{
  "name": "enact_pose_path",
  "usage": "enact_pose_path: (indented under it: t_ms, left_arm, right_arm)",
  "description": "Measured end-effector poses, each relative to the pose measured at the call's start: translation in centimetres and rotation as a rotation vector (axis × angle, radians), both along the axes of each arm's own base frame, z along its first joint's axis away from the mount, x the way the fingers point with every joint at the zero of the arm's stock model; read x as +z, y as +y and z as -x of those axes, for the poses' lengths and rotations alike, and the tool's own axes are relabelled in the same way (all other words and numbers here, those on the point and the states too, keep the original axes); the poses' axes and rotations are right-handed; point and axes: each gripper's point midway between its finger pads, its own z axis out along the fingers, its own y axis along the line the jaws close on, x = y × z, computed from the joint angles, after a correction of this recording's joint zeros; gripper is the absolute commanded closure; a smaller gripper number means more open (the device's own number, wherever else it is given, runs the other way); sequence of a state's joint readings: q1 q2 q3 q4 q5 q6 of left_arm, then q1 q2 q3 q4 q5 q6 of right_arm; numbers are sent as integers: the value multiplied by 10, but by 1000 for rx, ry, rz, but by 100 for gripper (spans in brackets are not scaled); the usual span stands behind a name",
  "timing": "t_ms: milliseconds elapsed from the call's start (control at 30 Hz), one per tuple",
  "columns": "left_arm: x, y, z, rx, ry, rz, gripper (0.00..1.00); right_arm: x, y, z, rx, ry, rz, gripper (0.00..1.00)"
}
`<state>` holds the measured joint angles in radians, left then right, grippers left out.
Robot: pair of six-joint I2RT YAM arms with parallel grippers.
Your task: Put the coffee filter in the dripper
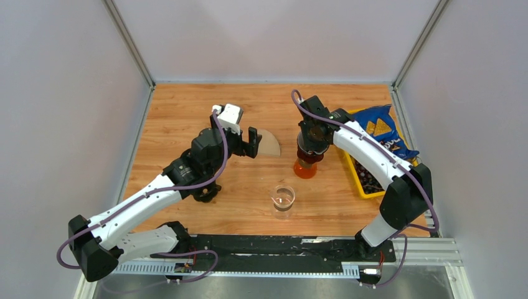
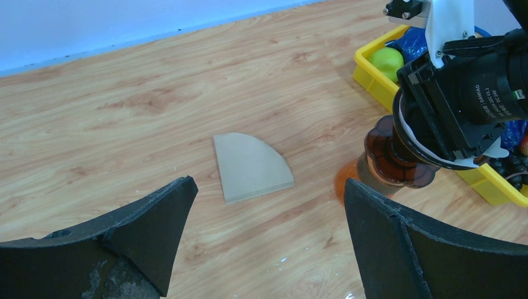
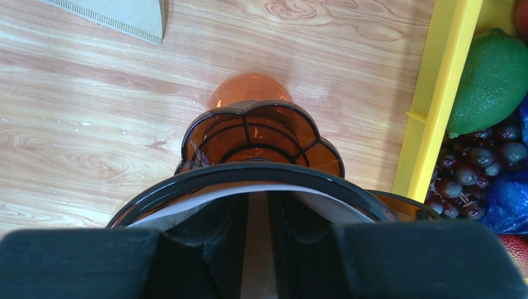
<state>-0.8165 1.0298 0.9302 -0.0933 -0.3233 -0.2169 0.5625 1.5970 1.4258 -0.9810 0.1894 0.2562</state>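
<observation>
Filter paper first: the coffee filter (image 2: 252, 165), a tan quarter-round piece, lies flat on the wooden surface (image 1: 180, 118), out in the open and not in anything. The left pincer (image 2: 269, 199) hovers just short of it with its two black fingers spread as wide as they go, holding nothing; in the left wrist view the filter sits between and beyond the fingertips, untouched.

The dripper (image 3: 261, 134), amber and see-through with a scalloped foot, stands to the right of the filter, near it but apart. The right pincer (image 3: 255, 212) comes down onto its mouth with the fingers set close together, and they seem to reach down inside the dripper, though the right wrist view is too crowded there to show any contact. A white band shows just inside that rim.

A small clear glass (image 1: 282, 198) stands closer to the arm bases, between the two arms. At the right edge a yellow bin (image 3: 436, 106) holds a lime (image 3: 492, 81), dark grapes (image 3: 479, 162) and a blue snack bag (image 1: 381, 128).
</observation>
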Motion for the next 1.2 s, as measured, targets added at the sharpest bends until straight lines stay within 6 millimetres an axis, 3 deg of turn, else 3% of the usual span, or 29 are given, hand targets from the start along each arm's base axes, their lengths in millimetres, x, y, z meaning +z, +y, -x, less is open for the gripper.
enact_pose_path:
  t_ms: [367,900,1200]
  left_arm:
    - [-4,-1,1,-7,7,-4,0]
    - [-3,-2,2,-16,7,-1,0]
    - [-4,-3,3,-21,8,-1,0]
  right_arm:
    - [7,-2,-3,-14,-15,6,69]
    - [42,2,-14,-23,-97,-32,54]
    - [72,-2,-15,-36,-179,-59,46]
